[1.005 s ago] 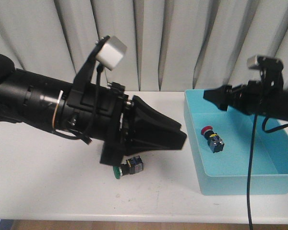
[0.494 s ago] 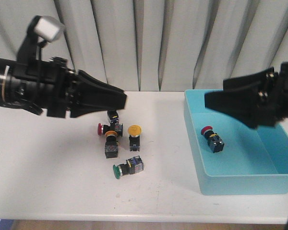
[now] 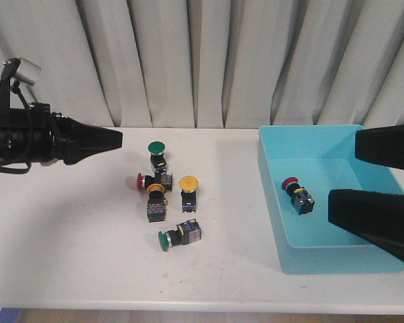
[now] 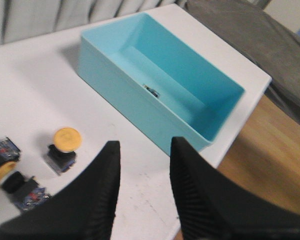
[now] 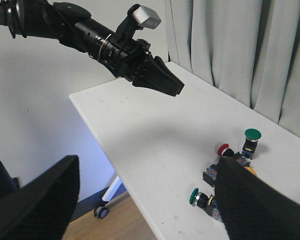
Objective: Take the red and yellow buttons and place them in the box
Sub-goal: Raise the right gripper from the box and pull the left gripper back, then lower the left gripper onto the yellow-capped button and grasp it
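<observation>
Both arms have withdrawn; box [image 3: 337,259] holds one red button [image 3: 297,192].

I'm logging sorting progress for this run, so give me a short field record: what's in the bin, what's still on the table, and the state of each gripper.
box: turquoise bin on the table's right side
in box: one red button
on table, red: one red button, in the cluster left of the box
on table, yellow: yellow button upright; a second yellow-capped one beside it
on table, green: two, one behind the cluster, one in front, on its side
left gripper: partly closed, empty
right gripper: open, empty
</observation>
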`<action>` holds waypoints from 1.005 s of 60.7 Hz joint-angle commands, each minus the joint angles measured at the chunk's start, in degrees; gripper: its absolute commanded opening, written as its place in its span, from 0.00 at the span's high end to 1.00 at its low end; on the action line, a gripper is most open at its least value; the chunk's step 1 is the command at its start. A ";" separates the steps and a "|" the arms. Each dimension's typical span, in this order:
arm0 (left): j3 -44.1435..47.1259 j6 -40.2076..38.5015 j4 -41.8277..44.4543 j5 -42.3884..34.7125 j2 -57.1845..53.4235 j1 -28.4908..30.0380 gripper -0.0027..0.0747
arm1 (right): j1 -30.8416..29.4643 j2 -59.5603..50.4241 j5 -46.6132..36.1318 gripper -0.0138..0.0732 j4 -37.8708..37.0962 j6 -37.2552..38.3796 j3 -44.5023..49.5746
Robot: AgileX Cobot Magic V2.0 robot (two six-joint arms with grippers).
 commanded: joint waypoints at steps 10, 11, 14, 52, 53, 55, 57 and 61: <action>-4.41 -5.48 -0.26 -0.58 -1.52 -0.64 0.50 | -0.21 -0.27 -4.83 0.24 1.72 0.00 -1.53; -4.67 -5.87 -0.19 -0.65 -1.52 -0.68 0.48 | -0.21 -0.27 -4.91 0.24 1.47 0.00 -1.53; -5.29 -6.46 -0.18 -0.80 -1.52 -1.30 0.43 | -0.21 -0.27 -5.08 0.25 0.57 0.00 -1.53; -29.83 -2.70 0.35 3.53 12.31 -9.86 0.30 | -0.21 -0.27 -4.45 0.26 -0.99 1.28 -1.53; -30.02 -2.57 0.35 3.53 13.03 -10.00 0.30 | -0.21 -0.27 -4.45 0.26 -0.99 1.34 -1.53; -30.03 -1.55 0.35 3.75 14.75 -10.26 0.30 | -0.21 -0.27 -4.45 0.26 -0.99 1.52 -1.53; -29.96 0.03 0.35 3.72 16.44 -10.39 0.30 | -0.21 -0.27 -4.32 0.26 -0.99 1.73 -1.53; -29.96 1.73 0.35 2.16 20.01 -10.67 0.30 | -0.21 -0.27 -3.99 0.26 -0.99 1.79 -1.53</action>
